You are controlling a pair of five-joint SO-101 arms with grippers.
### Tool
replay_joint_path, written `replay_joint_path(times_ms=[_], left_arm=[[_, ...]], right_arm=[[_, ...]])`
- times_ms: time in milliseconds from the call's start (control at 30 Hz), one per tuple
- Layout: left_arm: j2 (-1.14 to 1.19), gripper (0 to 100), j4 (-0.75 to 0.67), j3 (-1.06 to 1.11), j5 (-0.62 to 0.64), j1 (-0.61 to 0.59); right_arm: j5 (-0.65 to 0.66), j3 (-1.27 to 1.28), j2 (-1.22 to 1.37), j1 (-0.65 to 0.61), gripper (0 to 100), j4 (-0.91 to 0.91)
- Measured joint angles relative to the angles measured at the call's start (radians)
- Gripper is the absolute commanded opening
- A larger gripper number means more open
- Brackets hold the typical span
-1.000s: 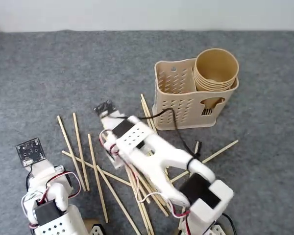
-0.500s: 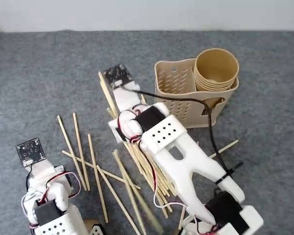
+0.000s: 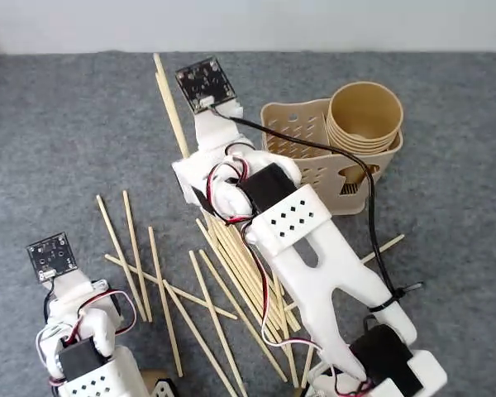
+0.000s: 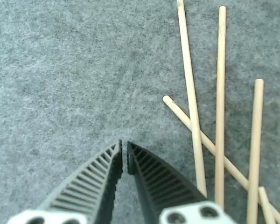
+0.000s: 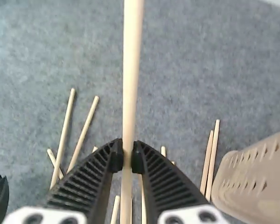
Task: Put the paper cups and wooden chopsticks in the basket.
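Wood sits clamped in the right gripper (image 5: 127,158): its black jaws are pinched on a stick (image 5: 132,70) that runs straight out ahead of the wrist. From above it may be two sticks held together; I cannot tell.

A second ago this arm was low over the pile. It has since lifted and swung toward the basket (image 3: 269,116), carrying the stick off the mat (image 3: 66,124), so the wrist now hangs just beside the basket's slotted compartment, with the stick's free end pointing away from it. The pick looks made; the stick has yet to be turned and dropped in.

Cups (image 3: 364,116) are stacked in the other compartment. Many loose sticks (image 3: 132,244) lie scattered on the mat. The left gripper (image 4: 122,151) has not moved, jaws pressed together on nothing, near a few of them.
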Motion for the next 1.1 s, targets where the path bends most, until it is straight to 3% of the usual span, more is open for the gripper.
replay_joint_path(times_ms=[500,700,967,1100], left_arm=[[0.000,2,0.000,0.000,0.000,0.000],[0.000,2,0.000,0.000,0.000,0.000],[0.000,2,0.000,0.000,0.000,0.000],[0.000,2,0.000,0.000,0.000,0.000]], right_arm=[[0.000,-0.212,-0.115,0.161,0.7,-0.002],[0.091,-0.222,-0.127,0.255,0.7,-0.057],[0.170,-0.094,-0.331,0.288,0.7,-0.081],[0.180,0.043,-0.407,0.348,0.6,-0.187]])
